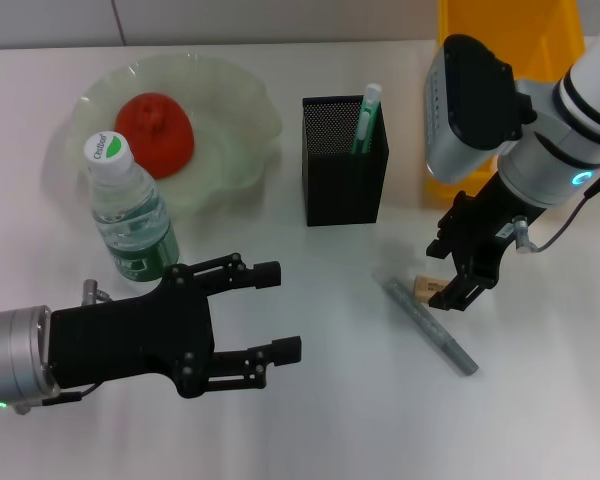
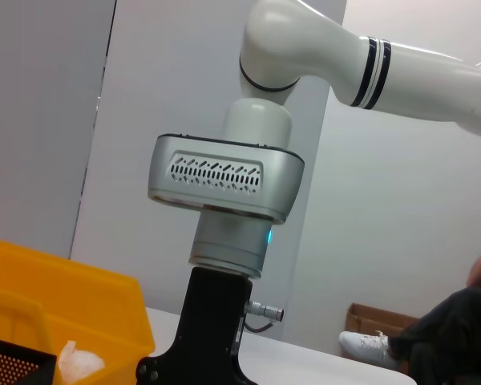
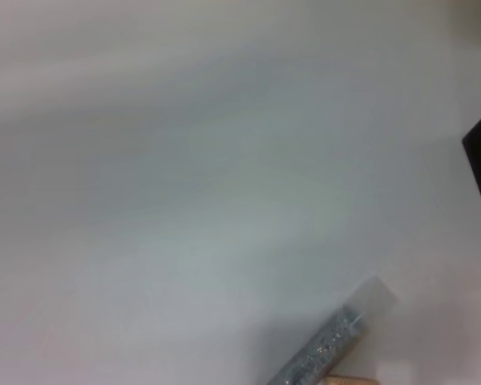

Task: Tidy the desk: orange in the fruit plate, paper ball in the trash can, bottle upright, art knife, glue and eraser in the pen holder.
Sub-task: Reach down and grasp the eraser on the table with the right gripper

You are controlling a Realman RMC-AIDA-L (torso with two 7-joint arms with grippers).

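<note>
**Right gripper low over the eraser and art knife**

At the lower left of the head view, the black left gripper (image 1: pixel 285 312) hovers above the white tabletop (image 1: pixel 320 420), its fingers (image 1: pixel 250 272) spread wide apart and holding nothing.

Just right of centre and low in the frame lies the grey, slim stick-shaped art knife (image 1: pixel 432 327), set diagonally on the tabletop. Touching or just beside its upper side sits the small tan block-shaped eraser (image 1: pixel 426 288). The black right gripper (image 1: pixel 458 292) is down right at the eraser; its fingers are well parted, and they do not grip the eraser. The right wrist view shows the glittery grey end of the knife (image 3: pixel 327 351) with a tan sliver beside it.

At mid left the clear plastic water bottle (image 1: pixel 130 212) with a green label and white cap stands upright, just in front of the pale green, wavy-edged glass fruit plate (image 1: pixel 238 120), which holds the red-orange round fruit (image 1: pixel 155 131).

In the centre stands the black mesh square pen holder (image 1: pixel 344 160), with a green-and-white glue stick (image 1: pixel 365 118) upright inside it.

At the upper right, partly hidden by the right arm, is the yellow plastic trash can (image 1: pixel 480 25); the left wrist view shows a white crumpled paper ball (image 2: pixel 78 359) in it.
</note>
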